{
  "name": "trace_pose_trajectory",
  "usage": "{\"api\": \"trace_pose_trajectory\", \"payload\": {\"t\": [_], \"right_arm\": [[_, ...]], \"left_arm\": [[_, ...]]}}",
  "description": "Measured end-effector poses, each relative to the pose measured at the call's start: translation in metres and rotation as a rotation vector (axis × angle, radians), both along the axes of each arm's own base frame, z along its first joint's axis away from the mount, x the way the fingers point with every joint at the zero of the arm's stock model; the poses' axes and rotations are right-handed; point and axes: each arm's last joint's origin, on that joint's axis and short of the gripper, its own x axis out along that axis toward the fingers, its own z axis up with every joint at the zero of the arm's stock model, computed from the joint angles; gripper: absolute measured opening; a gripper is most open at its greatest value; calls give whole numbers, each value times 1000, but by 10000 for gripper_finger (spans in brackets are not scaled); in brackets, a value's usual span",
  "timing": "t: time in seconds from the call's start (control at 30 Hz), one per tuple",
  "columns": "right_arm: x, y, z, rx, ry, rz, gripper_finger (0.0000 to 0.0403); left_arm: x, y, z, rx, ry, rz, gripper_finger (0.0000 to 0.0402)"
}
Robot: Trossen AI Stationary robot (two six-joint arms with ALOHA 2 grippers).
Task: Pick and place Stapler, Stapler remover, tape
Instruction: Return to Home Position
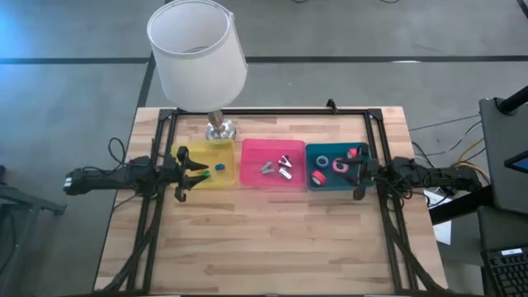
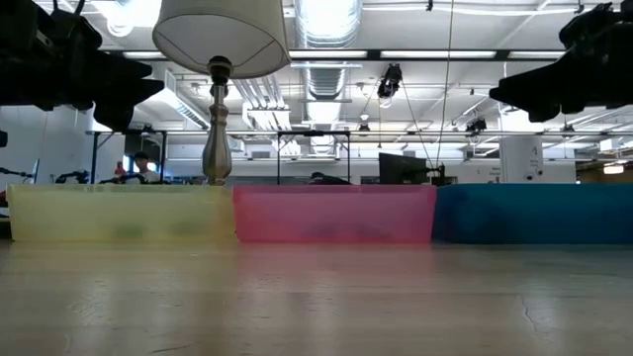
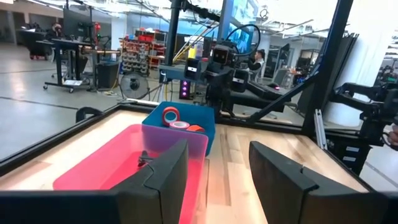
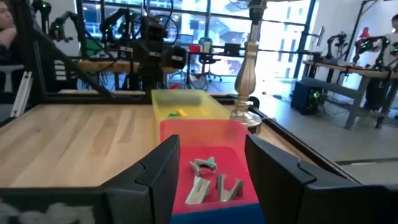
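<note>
Three bins stand in a row on the table: yellow (image 1: 216, 155), pink (image 1: 271, 183) and teal (image 1: 334, 186). Several small tape rolls lie in the teal bin, among them red ones (image 1: 318, 177) and a blue one (image 1: 322, 162); they also show in the left wrist view (image 3: 171, 116). Silvery claw-like staple removers (image 1: 276, 168) (image 4: 208, 180) lie in the pink bin. A small blue item (image 1: 220, 167) lies in the yellow bin. My left gripper (image 1: 196, 167) (image 3: 214, 168) hovers open over the yellow bin's left part. My right gripper (image 1: 360, 171) (image 4: 211, 165) hovers open over the teal bin's right end.
A table lamp with a white shade (image 1: 198, 49) stands on its metal base (image 1: 220, 128) just behind the yellow bin. A black frame (image 1: 272, 112) runs around the work area. Bare wood (image 1: 272, 239) lies on the near side of the bins.
</note>
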Motion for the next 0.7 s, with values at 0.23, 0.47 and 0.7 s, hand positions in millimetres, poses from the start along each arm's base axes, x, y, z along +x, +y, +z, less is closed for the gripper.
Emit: {"api": "trace_pose_trajectory", "payload": {"t": [0.23,0.47,0.7], "right_arm": [[1,0,-1,18,9,2,177],[1,0,-1,41,3,3,171],[1,0,-1,37,3,5,179]], "left_arm": [[0,0,-1,7,8,1,175],[1,0,-1,7,11,1,175],[1,0,-1,7,14,1,175]]}}
